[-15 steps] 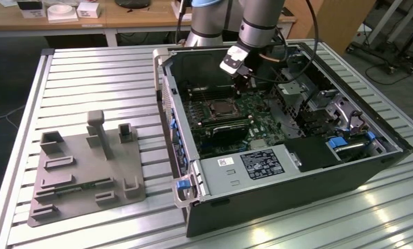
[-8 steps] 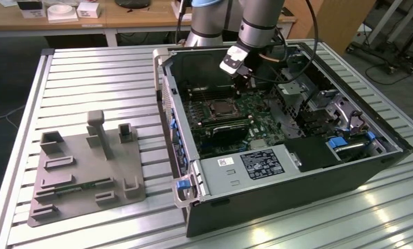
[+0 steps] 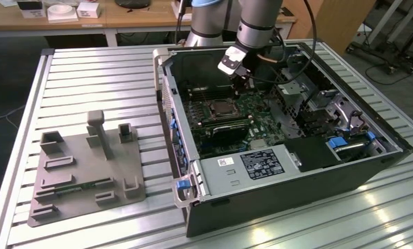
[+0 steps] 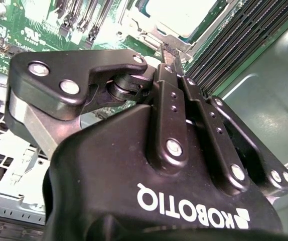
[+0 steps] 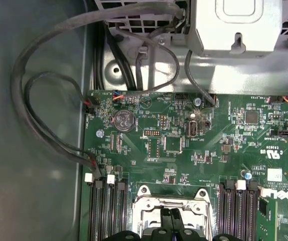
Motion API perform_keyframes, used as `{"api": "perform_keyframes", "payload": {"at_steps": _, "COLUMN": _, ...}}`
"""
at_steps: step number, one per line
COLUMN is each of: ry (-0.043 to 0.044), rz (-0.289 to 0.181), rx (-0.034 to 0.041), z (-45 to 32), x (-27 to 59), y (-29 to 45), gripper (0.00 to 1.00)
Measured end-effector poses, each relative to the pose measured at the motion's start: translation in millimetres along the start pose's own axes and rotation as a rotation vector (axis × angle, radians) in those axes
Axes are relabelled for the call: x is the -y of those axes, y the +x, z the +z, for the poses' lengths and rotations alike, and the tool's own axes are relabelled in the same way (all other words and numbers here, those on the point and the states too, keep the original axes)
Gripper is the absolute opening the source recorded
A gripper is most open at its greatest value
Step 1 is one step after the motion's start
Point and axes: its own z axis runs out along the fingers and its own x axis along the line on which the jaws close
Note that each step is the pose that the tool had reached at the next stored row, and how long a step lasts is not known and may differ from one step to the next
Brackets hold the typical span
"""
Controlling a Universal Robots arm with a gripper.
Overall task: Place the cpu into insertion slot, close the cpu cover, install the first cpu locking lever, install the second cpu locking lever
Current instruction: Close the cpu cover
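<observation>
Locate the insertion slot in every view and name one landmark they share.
Exterior view: insertion slot mid-board in the open computer case, memory slots alongside.
First wrist view: insertion slot between two banks of memory slots.
Second wrist view: insertion slot next to the memory slots.
Shared landmark: the long dark memory slots flanking it.

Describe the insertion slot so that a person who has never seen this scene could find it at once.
Look into the open computer case on the slatted table, at its green circuit board. On that board sits the insertion slot: the one square, silvery-framed socket, lying between two banks of long, narrow memory slots.
</observation>
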Motion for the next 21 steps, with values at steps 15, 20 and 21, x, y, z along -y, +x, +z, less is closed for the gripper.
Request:
{"api": "perform_keyframes", "payload": {"at_steps": 15, "ry": 0.0000, "rz": 0.000, "rx": 0.0000, "z": 5.8, "x": 22.7, "y": 0.7, "gripper": 0.10}}
{"api": "perform_keyframes", "payload": {"at_steps": 20, "ry": -0.0001, "rz": -0.001, "rx": -0.0001, "z": 7.2, "x": 29.7, "y": 1.0, "gripper": 0.10}}
{"api": "perform_keyframes", "payload": {"at_steps": 21, "ry": -0.0001, "rz": -0.002, "rx": -0.0001, "z": 7.3, "x": 31.0, "y": 1.0, "gripper": 0.10}}
